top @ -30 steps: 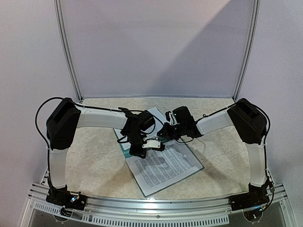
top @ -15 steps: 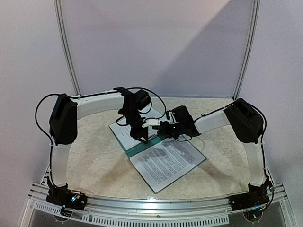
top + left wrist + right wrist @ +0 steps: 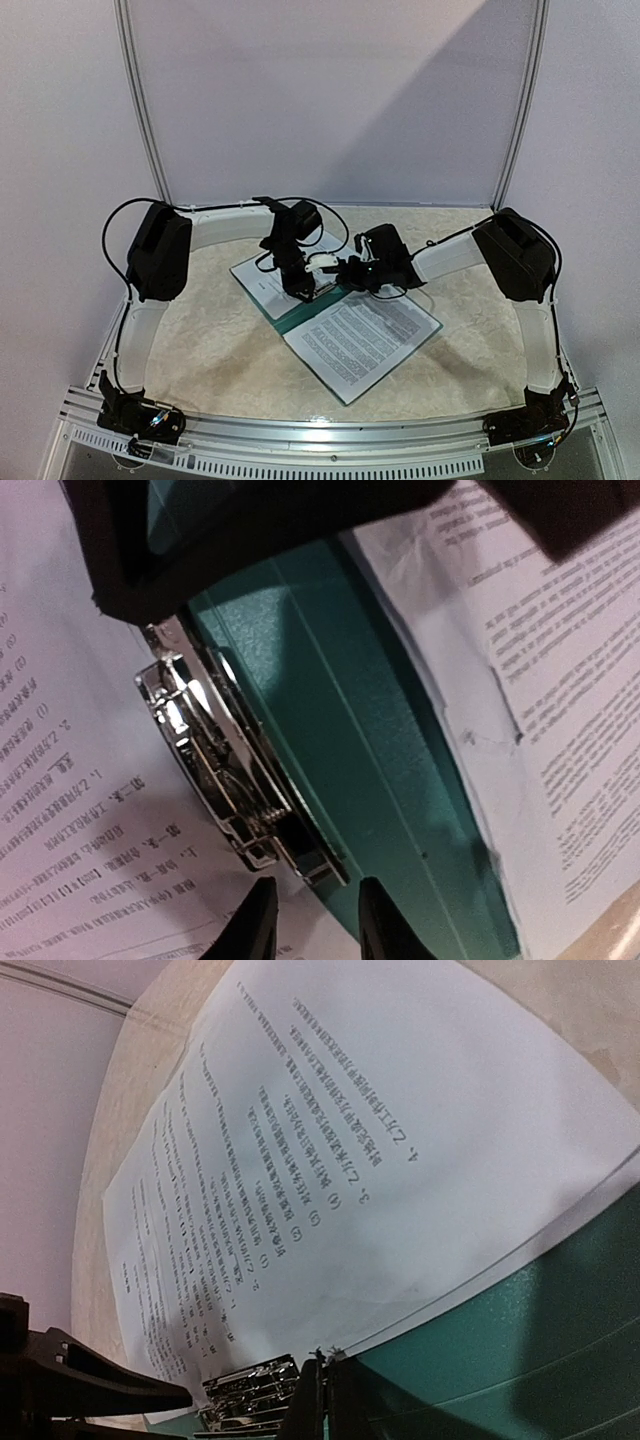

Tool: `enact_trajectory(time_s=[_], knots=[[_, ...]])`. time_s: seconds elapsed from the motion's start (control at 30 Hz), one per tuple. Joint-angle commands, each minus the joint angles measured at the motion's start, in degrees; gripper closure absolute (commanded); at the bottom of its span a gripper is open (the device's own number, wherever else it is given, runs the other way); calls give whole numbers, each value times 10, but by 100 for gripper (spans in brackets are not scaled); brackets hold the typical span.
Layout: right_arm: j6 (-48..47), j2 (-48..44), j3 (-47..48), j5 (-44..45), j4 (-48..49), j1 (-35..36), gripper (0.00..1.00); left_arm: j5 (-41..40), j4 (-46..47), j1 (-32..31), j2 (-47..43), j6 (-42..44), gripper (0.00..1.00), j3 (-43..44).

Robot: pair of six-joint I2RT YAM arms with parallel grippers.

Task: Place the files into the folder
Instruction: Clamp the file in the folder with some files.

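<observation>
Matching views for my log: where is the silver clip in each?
Top: too small to make out; somewhere mid-folder.
Left wrist: clip left of centre, against the teal.
Right wrist: clip at bottom edge, left of centre.
Shared landmark: the folder's teal strip.

Beige mottled table (image 3: 200, 340), pale backdrop (image 3: 330, 100), 2 metal uprights (image 3: 141, 100)

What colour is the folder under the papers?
Teal green; the folder shows best in the left wrist view.
</observation>
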Motion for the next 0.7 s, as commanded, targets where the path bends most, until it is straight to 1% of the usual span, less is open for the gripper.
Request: enact_trajectory(time_s=[0.0,0.07,0.23,0.4,0.53,0.67], knots=[[-22,64,-54,81,-219,5,99,-30,25,-2,21,-29,70,6],[-25,55,-61,75,-219,13,99,-28,32,-3,23,-31,69,1],[-28,44,-80,23,-190,17,100,-34,33,-8,37,-32,69,0],[-29,-1,-115,-4,-159,17,100,-55,22,-6,56,-36,69,8],[-38,-20,-118,-40,-146,17,99,-51,13,-5,65,-45,69,15],[-47,-34,-117,-51,-146,16,99,-47,12,-6,58,-43,69,13]])
